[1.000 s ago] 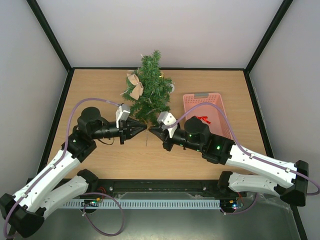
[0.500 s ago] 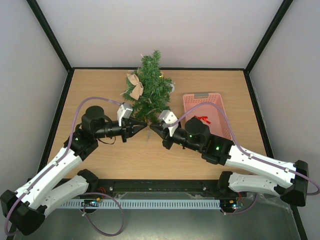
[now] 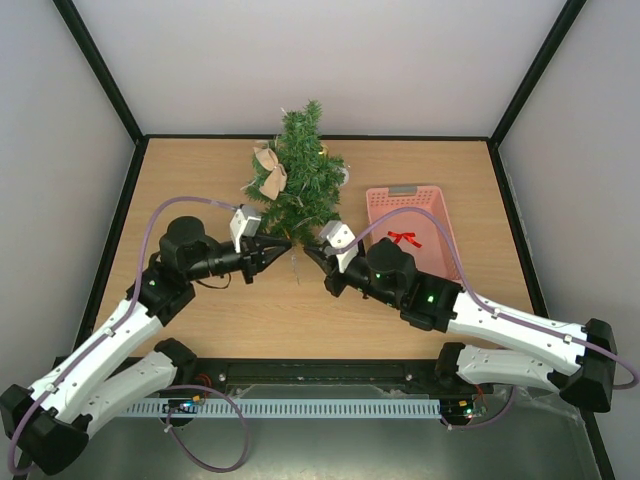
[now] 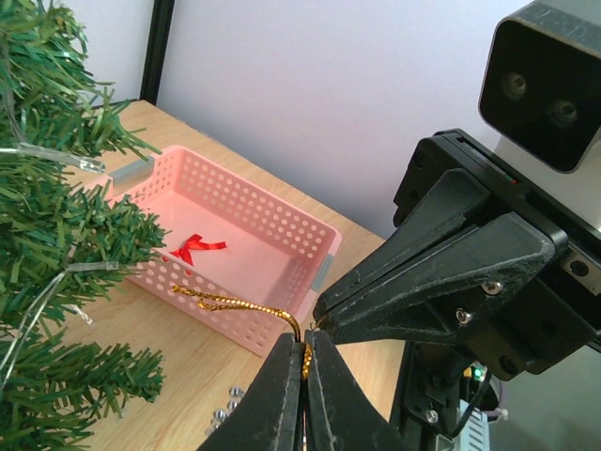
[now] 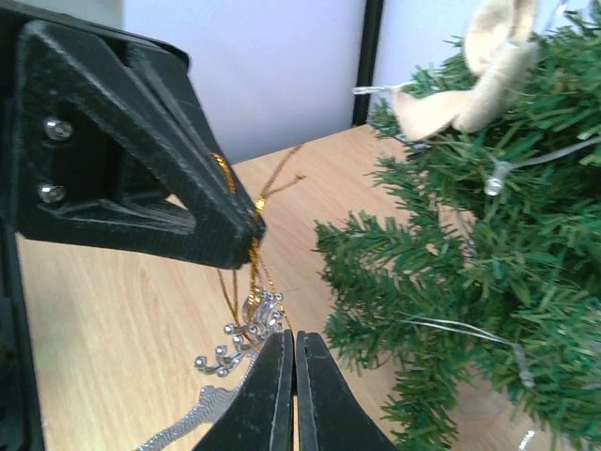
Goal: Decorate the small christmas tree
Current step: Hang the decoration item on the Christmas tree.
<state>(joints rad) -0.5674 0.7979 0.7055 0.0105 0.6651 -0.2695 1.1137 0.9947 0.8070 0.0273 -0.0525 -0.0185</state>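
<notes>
Stretching across the frame, the wooden tabletop (image 3: 200,190) is carrying everything. The two arms are reaching in from its near edge and meeting around its middle. The small christmas tree (image 3: 300,170) is standing upright at the far edge, about midway along it. The pink basket (image 3: 380,192) is sitting beside the tree, nearer the right edge.

The left gripper (image 3: 285,245) and the right gripper (image 3: 308,252) are pointing at each other tip to tip, just on the near side of the tree's lower branches. A burlap bow (image 3: 270,170) is hanging on the tree's left side, and a small red bow (image 3: 404,239) is lying inside the basket.

A silver beaded ornament (image 5: 246,338) is dangling between the two grippers, close above the tabletop. It is hanging from a gold cord (image 4: 230,303).

The left gripper's jaws are pressing fully together and pinching that cord at their tips. The right gripper's jaws are closing flat against each other too, their tips touching the cord's loop. Whether they are actually gripping it is not showing clearly
</notes>
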